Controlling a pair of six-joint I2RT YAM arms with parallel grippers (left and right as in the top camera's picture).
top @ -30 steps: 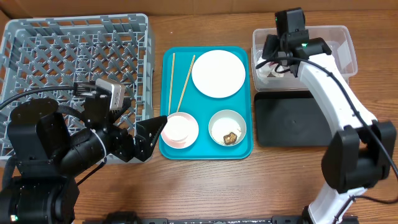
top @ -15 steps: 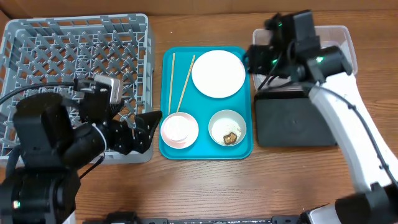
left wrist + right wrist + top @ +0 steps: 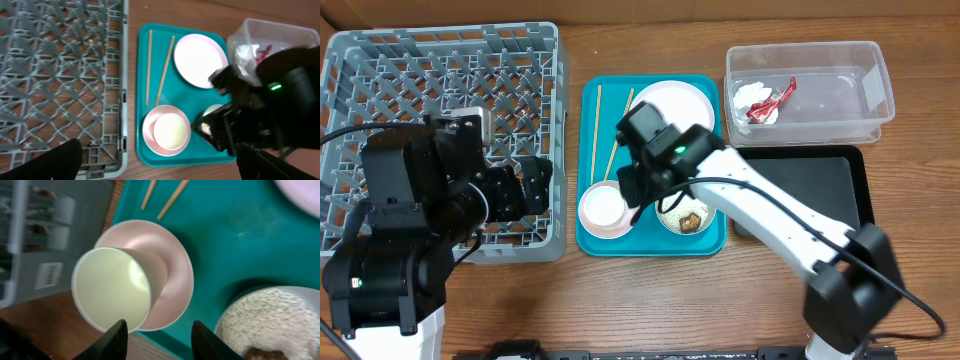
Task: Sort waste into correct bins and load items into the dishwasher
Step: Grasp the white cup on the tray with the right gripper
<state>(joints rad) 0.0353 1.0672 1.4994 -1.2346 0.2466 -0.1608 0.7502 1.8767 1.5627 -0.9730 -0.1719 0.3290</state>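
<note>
I have the right tool (image 3: pixel 159 341) released and empty, the cup (image 3: pixel 111 289) on the dish (image 3: pixel 175 272) just below it, presumably my next grab; the left tool (image 3: pixel 538 188) gapes.

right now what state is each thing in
rack, nothing loaded in what shows
tub, holds the wrapper
black tray, bare
plate, bare, flat on teal tray
chopsticks, lying on teal tray
cup, upright on pink dish
bowl, holds rice and brown chunk
left tool, open
right tool, open, holding nothing
</note>
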